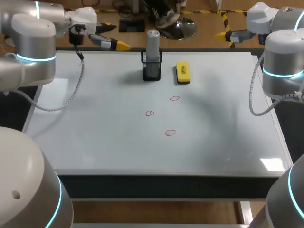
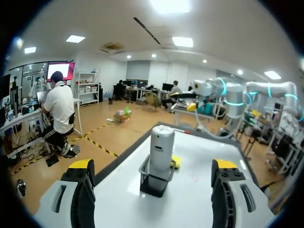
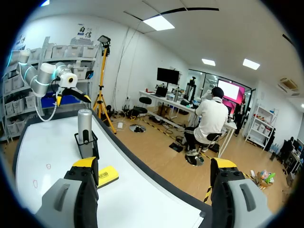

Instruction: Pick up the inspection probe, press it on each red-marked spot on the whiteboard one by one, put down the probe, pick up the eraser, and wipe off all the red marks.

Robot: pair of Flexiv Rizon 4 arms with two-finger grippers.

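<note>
Three red marks (image 1: 170, 133) lie nearest us on the whiteboard (image 1: 85, 142), loosely clustered around its middle. None is wiped, so we judge the task is at its first step: fetching the probe.

Farther back, the inspection probe (image 1: 152, 43) stands upright in a black holder (image 1: 151, 71). Its long axis is vertical and the grey barrel sticks well out above the holder's rim. Just beside the holder, on our right-arm side and not touching it, the yellow eraser (image 1: 182, 72) lies flat.

Farthest, at the board's back edge, both tools hang raised off the surface. Our left tool (image 1: 121, 45) is released, fingers wide, nothing between them. It is near the probe, and in its wrist view the probe stands dead ahead, centred between the two finger lines and well ahead of the tips. Our right tool (image 1: 222, 35) is also released and empty, well apart from the probe. In its wrist view the probe sits off to one side, beyond one finger, with the eraser closer.

We judge the left arm nearer and lined up. It needs a straight advance with a finger passing either side of the barrel above the rim, then a straight lift along the probe's axis. The risk is clipping the holder.
</note>
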